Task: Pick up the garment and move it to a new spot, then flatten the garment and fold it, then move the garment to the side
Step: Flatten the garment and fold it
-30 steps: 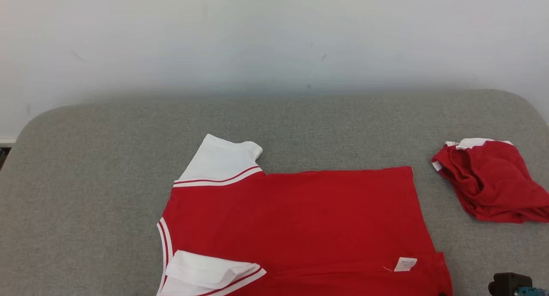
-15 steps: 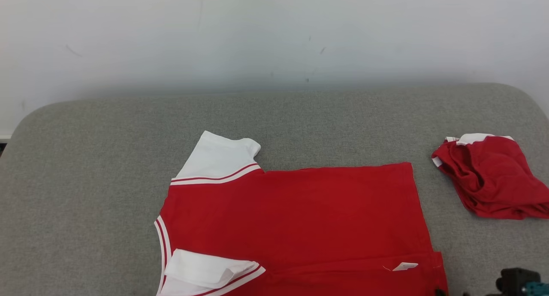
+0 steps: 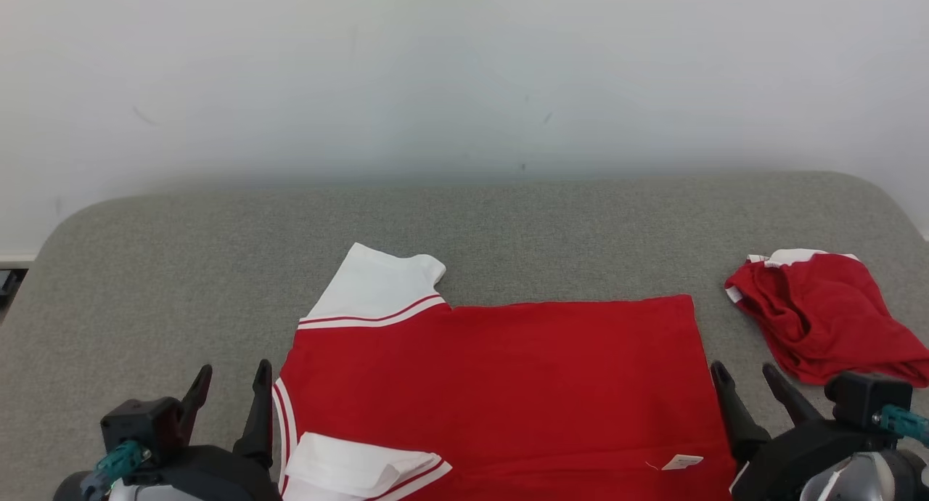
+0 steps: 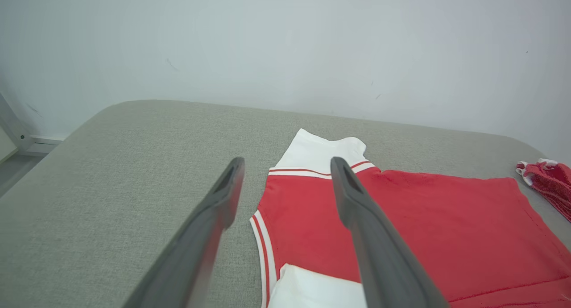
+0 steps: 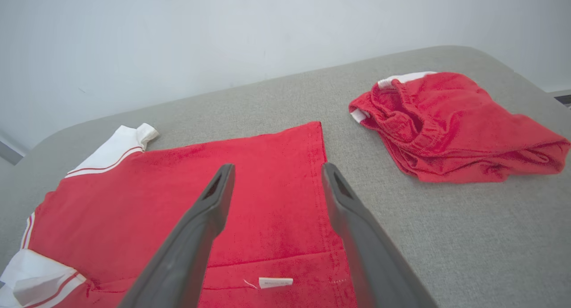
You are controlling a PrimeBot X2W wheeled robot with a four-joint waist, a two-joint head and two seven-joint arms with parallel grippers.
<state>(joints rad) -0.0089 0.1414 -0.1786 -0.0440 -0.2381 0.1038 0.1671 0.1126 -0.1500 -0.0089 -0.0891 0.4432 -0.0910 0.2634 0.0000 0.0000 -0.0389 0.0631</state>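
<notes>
The red garment (image 3: 501, 385) is lying flat on the grey padded surface (image 3: 508, 218), its long axis running left to right, sleeves toward the left gripper (image 3: 232, 376) and hem toward the right gripper (image 3: 744, 374). Both grippers are standing with jaws spread and empty, each just beside its own end of the cloth, neither appearing the nearer

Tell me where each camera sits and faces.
Head view: on the robot's head, facing forward and down at the red shirt on the grey surface; left hand and right hand, both open, at the bottom corners.
Left wrist view: on the left wrist, facing along its fingers toward the shirt's white sleeve.
Right wrist view: along its own fingers over the shirt's hem.
Wrist views share the crumpled red garment.
</notes>
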